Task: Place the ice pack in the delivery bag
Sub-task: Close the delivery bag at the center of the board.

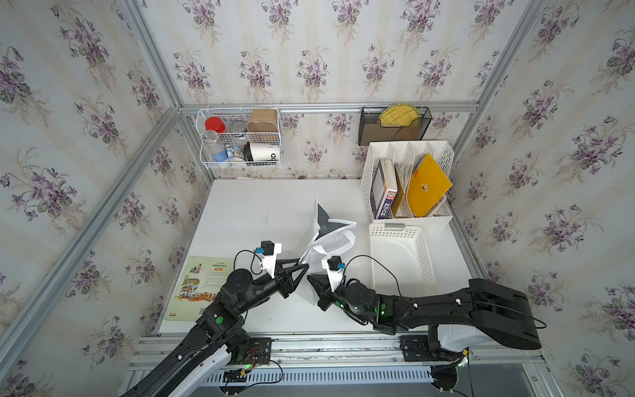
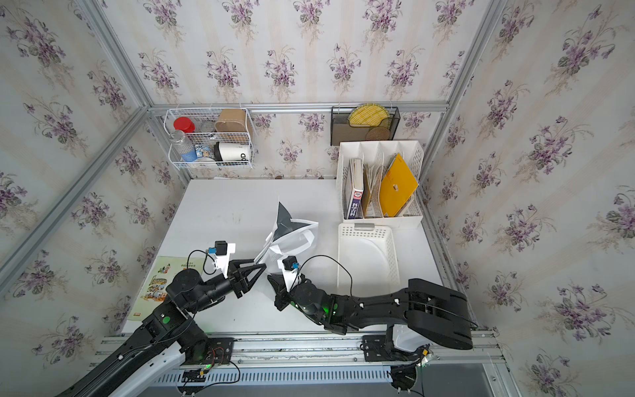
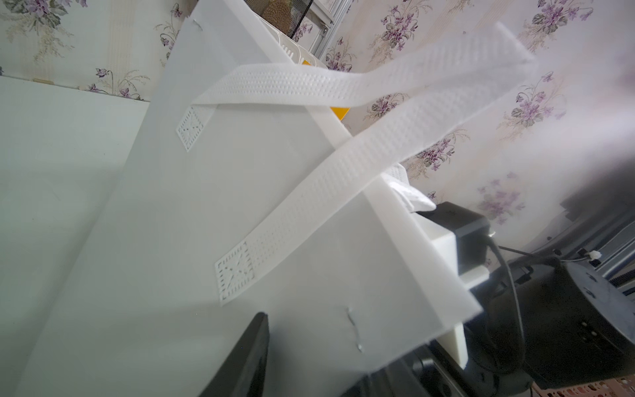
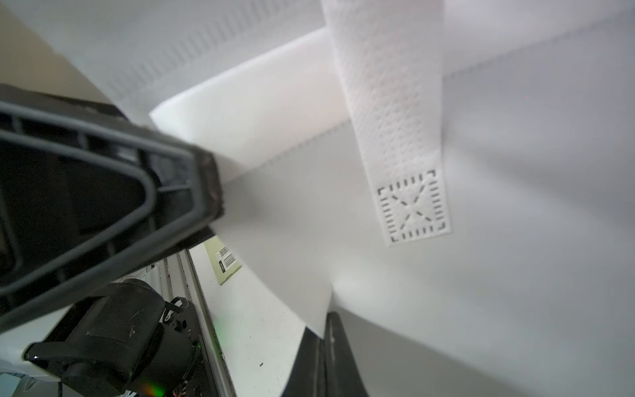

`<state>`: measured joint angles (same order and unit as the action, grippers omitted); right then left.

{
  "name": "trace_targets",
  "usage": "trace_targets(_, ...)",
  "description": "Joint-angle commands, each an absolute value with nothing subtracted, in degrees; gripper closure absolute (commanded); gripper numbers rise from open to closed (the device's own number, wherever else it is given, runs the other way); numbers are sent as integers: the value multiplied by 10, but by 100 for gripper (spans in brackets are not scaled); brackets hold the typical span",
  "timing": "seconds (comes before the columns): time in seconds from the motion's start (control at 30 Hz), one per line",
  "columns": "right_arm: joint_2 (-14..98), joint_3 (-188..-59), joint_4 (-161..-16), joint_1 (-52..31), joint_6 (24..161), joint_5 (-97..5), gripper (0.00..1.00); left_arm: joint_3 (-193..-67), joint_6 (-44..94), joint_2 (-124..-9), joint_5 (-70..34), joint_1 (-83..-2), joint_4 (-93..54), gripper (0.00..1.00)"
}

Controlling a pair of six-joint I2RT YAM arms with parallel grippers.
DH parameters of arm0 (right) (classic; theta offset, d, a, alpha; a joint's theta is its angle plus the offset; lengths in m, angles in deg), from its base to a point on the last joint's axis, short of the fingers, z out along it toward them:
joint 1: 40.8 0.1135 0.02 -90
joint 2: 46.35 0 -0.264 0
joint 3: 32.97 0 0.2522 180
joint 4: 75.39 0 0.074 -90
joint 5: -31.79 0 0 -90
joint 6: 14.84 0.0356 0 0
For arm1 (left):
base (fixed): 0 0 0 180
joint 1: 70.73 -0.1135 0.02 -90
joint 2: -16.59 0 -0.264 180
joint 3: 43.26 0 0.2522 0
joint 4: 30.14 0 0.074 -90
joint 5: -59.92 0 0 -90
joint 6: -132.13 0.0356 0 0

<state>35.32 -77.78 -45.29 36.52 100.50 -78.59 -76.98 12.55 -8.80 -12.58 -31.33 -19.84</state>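
The delivery bag (image 1: 330, 237) (image 2: 292, 237) stands crumpled mid-table, white outside with dark shiny lining showing at its open top. My left gripper (image 1: 305, 267) is at its near rim. In the left wrist view one finger (image 3: 252, 347) lies outside the bag's wall (image 3: 240, 206); the wall hides the other, and the jaws stand apart. My right gripper (image 1: 311, 277) is shut, pinching the bag's lower corner (image 4: 319, 323) between its fingers (image 4: 338, 357). A strap handle (image 4: 388, 103) crosses above. The ice pack is out of view.
A low white perforated tray (image 1: 426, 254) sits right of the bag. Behind it stands a white file rack (image 1: 443, 154) with books and a yellow folder. A picture booklet (image 1: 199, 288) lies front left. A wire basket (image 1: 240, 137) and black mesh holder (image 1: 395, 125) hang on the back wall.
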Motion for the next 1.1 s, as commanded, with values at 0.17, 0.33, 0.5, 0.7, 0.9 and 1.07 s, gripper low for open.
trace_targets(0.17, 337, -782, -441, 366, 1010, -765, 97, -779, 134, -103, -150, -313, -164, 82)
trace_targets(0.33, 317, -791, -471, 366, 1013, -766, 90, -792, 136, -110, -160, -310, -149, 87)
trace_targets(0.5, 277, -794, -520, 366, 1017, -757, 72, -819, 167, -107, -177, -307, -109, 100)
trace_targets(0.7, 176, -804, -639, 366, 1027, -760, 51, -862, 227, -114, -190, -307, -48, 100)
trace_targets(0.9, 53, -848, -783, 366, 1048, -737, 42, -902, 274, -138, -196, -307, -20, 100)
trace_targets(1.07, 3, -905, -873, 366, 1090, -801, 38, -908, 287, -145, -174, -307, -41, 100)
